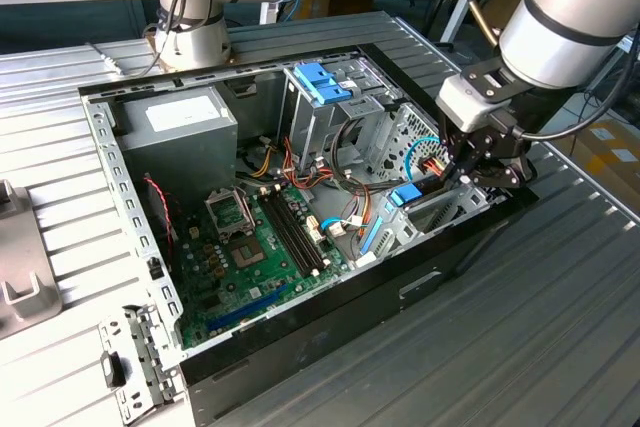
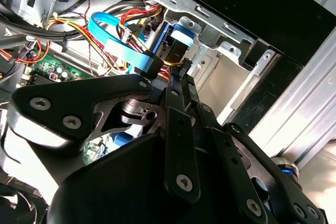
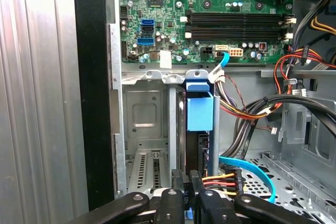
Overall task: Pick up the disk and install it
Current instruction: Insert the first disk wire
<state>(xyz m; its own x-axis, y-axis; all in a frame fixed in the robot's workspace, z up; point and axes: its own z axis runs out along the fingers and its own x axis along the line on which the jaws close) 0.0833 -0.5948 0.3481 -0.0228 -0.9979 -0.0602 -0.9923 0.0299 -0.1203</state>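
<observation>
Disk (image 3: 200, 109) stands on edge in the drive bay (image 3: 147, 124) at the front corner of the computer case (image 1: 330, 317), blue rail uppermost, long axis running down into the bay; it looks partly seated. Pincer (image 3: 186, 179) sits directly above it, fingers (image 3: 175, 178) drawn close and clenched on the disk's upper edge; motherboard (image 3: 210, 9) and cables (image 3: 262, 106) lie beside it.
</observation>
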